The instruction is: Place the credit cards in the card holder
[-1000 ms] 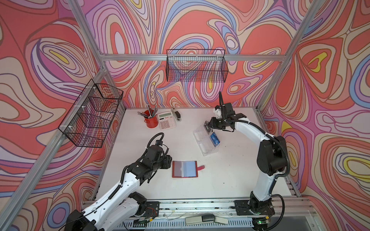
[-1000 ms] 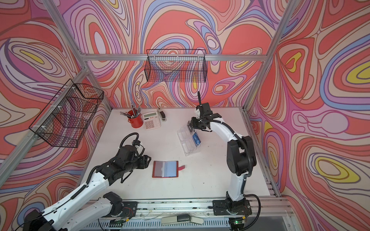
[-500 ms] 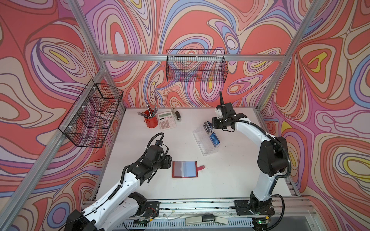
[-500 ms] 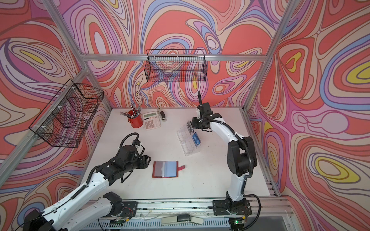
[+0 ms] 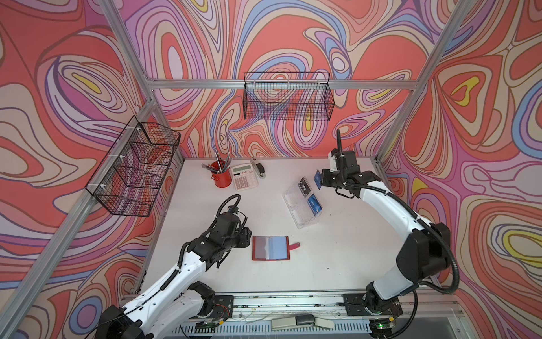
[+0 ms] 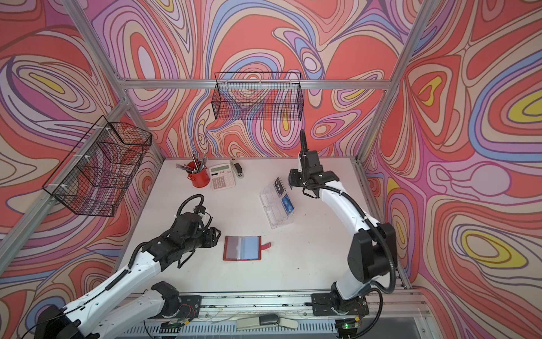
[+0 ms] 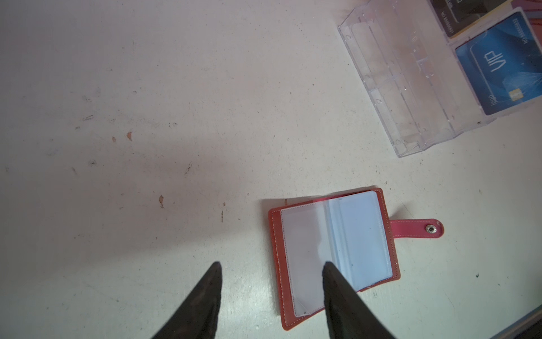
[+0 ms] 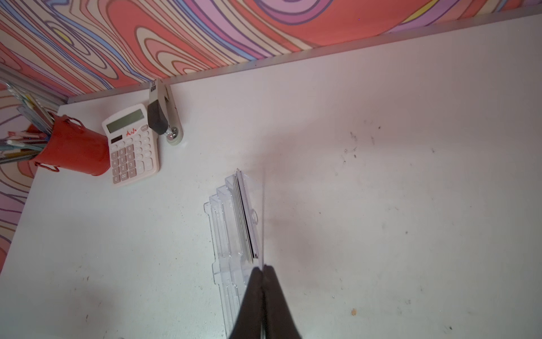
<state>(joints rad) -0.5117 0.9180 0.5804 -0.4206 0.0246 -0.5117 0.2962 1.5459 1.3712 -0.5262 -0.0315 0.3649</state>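
Observation:
The red card holder [image 5: 271,248] [image 6: 242,248] lies open and flat near the table's front, its clear sleeves [image 7: 334,252] facing up. My left gripper [image 5: 249,234] [image 7: 271,265] hovers open at its left edge, holding nothing. Farther back on the right, my right gripper [image 5: 321,179] [image 8: 263,266] is shut on a blue credit card [image 5: 317,178], seen edge-on as a thin line [image 8: 263,217] in the right wrist view. It holds the card just behind the clear acrylic stand [image 5: 302,211]. A black card [image 5: 304,186] and a blue card [image 5: 314,203] stand in that stand.
At the back left stand a red pen cup [image 5: 220,177], a beige calculator [image 5: 244,177] and a stapler [image 5: 258,170]. Wire baskets hang on the back wall [image 5: 286,97] and the left wall [image 5: 135,170].
My right gripper has shut on the blue card and drawn it up and back out of the stand. The left arm has hardly moved.

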